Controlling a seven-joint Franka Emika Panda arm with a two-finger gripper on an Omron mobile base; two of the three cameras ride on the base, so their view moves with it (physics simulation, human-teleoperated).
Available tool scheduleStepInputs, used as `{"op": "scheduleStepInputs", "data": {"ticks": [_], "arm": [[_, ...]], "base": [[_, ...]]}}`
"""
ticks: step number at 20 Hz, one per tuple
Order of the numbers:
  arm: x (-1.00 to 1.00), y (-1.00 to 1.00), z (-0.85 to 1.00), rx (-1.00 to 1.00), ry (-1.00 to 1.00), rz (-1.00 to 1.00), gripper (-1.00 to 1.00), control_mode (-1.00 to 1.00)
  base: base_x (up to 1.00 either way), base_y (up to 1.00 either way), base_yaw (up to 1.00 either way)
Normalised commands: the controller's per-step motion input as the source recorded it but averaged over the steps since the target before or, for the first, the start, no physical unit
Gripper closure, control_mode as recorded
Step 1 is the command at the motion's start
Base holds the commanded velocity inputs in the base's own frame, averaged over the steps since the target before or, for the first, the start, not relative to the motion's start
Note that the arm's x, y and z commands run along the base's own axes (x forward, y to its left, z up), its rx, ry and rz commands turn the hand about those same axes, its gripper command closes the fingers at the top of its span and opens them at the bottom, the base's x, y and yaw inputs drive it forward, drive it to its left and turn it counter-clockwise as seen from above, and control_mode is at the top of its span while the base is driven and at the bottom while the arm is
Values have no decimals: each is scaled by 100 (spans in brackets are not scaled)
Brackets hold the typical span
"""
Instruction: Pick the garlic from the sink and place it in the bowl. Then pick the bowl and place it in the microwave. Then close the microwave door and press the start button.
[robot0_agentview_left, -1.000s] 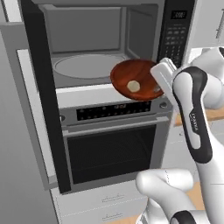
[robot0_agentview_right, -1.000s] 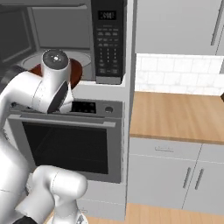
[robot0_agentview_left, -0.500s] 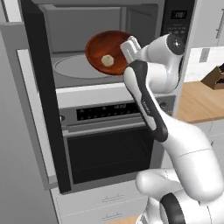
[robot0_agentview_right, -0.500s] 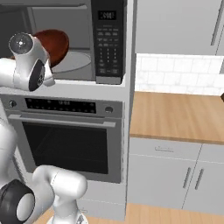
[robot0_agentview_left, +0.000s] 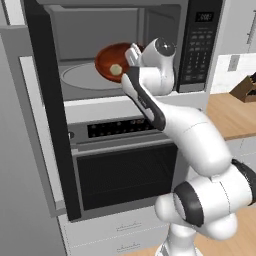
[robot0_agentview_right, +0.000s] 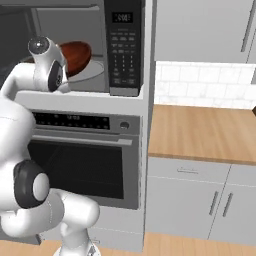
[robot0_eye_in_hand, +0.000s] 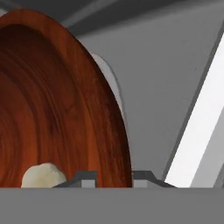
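Note:
The reddish-brown wooden bowl (robot0_agentview_left: 113, 61) hangs tilted inside the open microwave (robot0_agentview_left: 125, 45), above its round turntable (robot0_agentview_left: 85, 78). The pale garlic (robot0_agentview_left: 116, 69) lies in the bowl's lower part. My gripper (robot0_agentview_left: 131, 56) is shut on the bowl's right rim. From the right base view the bowl (robot0_agentview_right: 76, 55) shows behind my wrist. In the hand view the bowl (robot0_eye_in_hand: 57, 109) looms large, the garlic (robot0_eye_in_hand: 43, 175) rests at its bottom, and my gripper (robot0_eye_in_hand: 114, 178) pinches the rim. The microwave door (robot0_agentview_left: 47, 110) stands swung open to the left. The sink is out of view.
The keypad panel (robot0_agentview_left: 200, 45) is right of the cavity. Below the microwave sits a wall oven (robot0_agentview_left: 125, 165) with a bar handle. A wooden counter (robot0_agentview_right: 200, 132) extends to the right, with a knife block (robot0_agentview_left: 246, 89) on it.
The arm has reached further into the microwave cavity, carrying the bowl with the garlic slightly left and inward. The grip has stayed the same.

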Motion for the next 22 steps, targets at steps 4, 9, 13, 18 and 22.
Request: {"op": "scheduleStepInputs", "data": {"ticks": [4, 9, 13, 18, 22], "arm": [[57, 11, -26, 0, 4, 0, -100, -100], [26, 14, -3, 0, 0, 0, -100, -100], [-53, 3, 20, 0, -15, 1, -100, -100], [-100, -24, 6, 1, -26, 10, -100, -100], [-100, -36, -5, 0, -10, 19, -100, -100]], "base": [[0, 0, 0], [0, 0, 0], [0, 0, 0], [0, 0, 0], [0, 0, 0]]}}
